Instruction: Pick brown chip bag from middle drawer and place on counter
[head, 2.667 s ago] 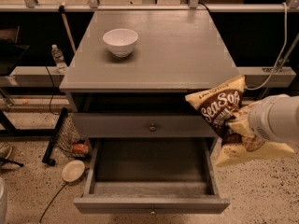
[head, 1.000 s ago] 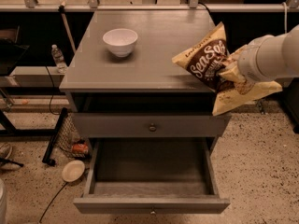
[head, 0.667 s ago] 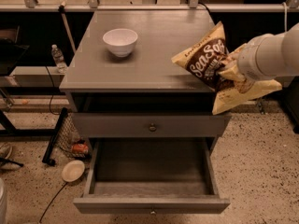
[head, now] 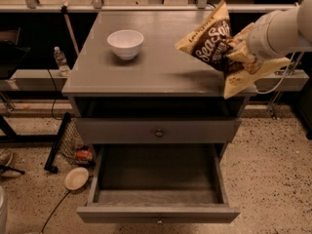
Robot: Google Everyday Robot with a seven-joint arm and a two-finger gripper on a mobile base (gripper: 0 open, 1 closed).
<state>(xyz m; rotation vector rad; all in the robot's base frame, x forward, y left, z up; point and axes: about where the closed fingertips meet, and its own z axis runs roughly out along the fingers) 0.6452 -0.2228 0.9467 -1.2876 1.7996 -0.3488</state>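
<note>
Since the earlier frame the crinkly dark-brown and cream brown chip bag (head: pixel 214 45) and the white arm (head: pixel 282 30) have moved higher and farther in over the cabinet top, toward the top of the view. The gripper (head: pixel 240 51) sits at the arm's end at 2 o'clock of the view, clamped on the bag's middle. The bag hangs tilted in the air, its lower corner past the right edge of the counter (head: pixel 161 69).

That counter is a broad, flat, matte grey top. One round white bowl (head: pixel 125 43) stands on it at 11 o'clock, well apart from the bag. Below the top is one open slot, then one shut grey drawer front (head: pixel 122 129) with a small round knob. Under that, at 6 o'clock, the wide grey middle drawer (head: pixel 156 213) is pulled out, showing its plain grey inside.

The cabinet stands on a speckled floor (head: pixel 278 169). One clear plastic bottle (head: pixel 60 61) stands on a low ledge at 9 o'clock. One round pale dish (head: pixel 76 178) lies on the floor at 8 o'clock, just beside the open drawer's left corner.
</note>
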